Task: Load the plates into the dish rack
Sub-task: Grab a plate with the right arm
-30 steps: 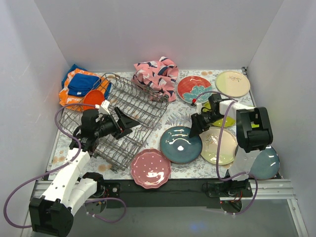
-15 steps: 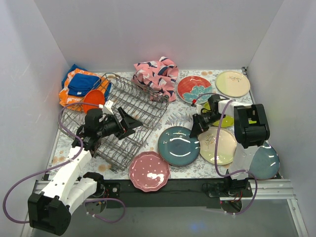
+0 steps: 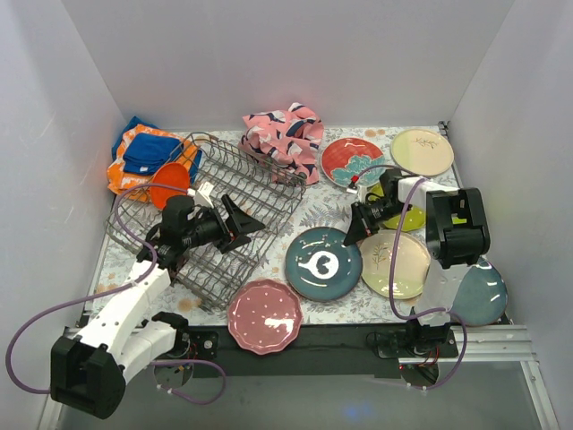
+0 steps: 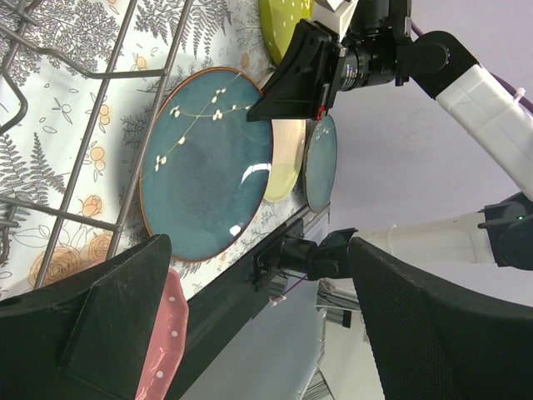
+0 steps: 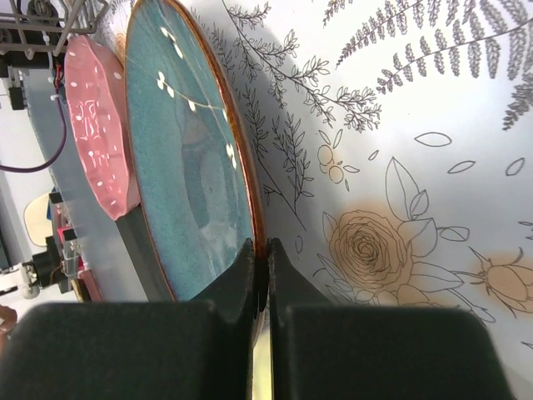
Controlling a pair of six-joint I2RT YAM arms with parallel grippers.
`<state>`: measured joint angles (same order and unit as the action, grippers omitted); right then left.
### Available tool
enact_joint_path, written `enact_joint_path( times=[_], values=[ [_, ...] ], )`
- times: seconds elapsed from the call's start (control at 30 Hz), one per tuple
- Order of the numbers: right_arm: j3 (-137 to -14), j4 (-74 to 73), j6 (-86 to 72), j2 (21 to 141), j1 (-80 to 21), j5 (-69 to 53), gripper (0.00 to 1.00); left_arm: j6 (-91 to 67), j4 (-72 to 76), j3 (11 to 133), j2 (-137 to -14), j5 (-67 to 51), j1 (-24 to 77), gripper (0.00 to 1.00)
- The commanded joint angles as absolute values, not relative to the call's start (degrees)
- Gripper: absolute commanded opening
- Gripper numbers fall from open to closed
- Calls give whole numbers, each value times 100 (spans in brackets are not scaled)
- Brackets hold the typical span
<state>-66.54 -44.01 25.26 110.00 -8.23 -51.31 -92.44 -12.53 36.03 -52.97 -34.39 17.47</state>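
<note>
While the left end effector [image 3: 246,226] gapes wide over the dish rack [image 3: 269,193], the right end effector [image 3: 350,239] pinches the teal plate [image 3: 313,279] by its 2 o'clock rim.

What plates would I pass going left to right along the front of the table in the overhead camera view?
Pink dotted plate → teal plate → cream plate → blue-grey plate, which is partly hidden.
</note>
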Motion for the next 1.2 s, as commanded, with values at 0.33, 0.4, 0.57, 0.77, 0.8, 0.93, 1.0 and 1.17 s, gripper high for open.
enact_joint_path(
  times=[0.33, 0.4, 0.57, 0.77, 0.8, 0.93, 1.0, 1.17],
  values=[
    [-7145, -5413, 3085, 10389, -492, -6214, 1, -9290, -879, 3770, -5589, -3278, 2118, 86],
    [-7180, -5467, 3094, 10284, -492, -6266, 1, -9290, -853, 3814, -5634, -3261, 2170, 86],
    [-7233, -5634, 3094, 10090, -475, -6398, 1, -9290, -817, 3885, -5792, -3208, 2311, 86],
    [-7251, -5792, 3111, 9844, -413, -6539, 1, -9316, -738, 3902, -5889, -3138, 2461, 86],
    [-7251, -5809, 3111, 9783, -396, -6556, 1, -9325, -730, 3911, -5915, -3138, 2504, 86],
    [-7251, -5897, 3111, 9607, -343, -6662, 1, -9325, -703, 3955, -6011, -3094, 2610, 86],
    [-7225, -5915, 3103, 9501, -334, -6706, 1, -9325, -686, 3990, -6038, -3059, 2680, 86],
    [-7172, -5933, 3067, 9291, -308, -6794, 1, -9343, -650, 4052, -6187, -3006, 2830, 86]
  ],
)
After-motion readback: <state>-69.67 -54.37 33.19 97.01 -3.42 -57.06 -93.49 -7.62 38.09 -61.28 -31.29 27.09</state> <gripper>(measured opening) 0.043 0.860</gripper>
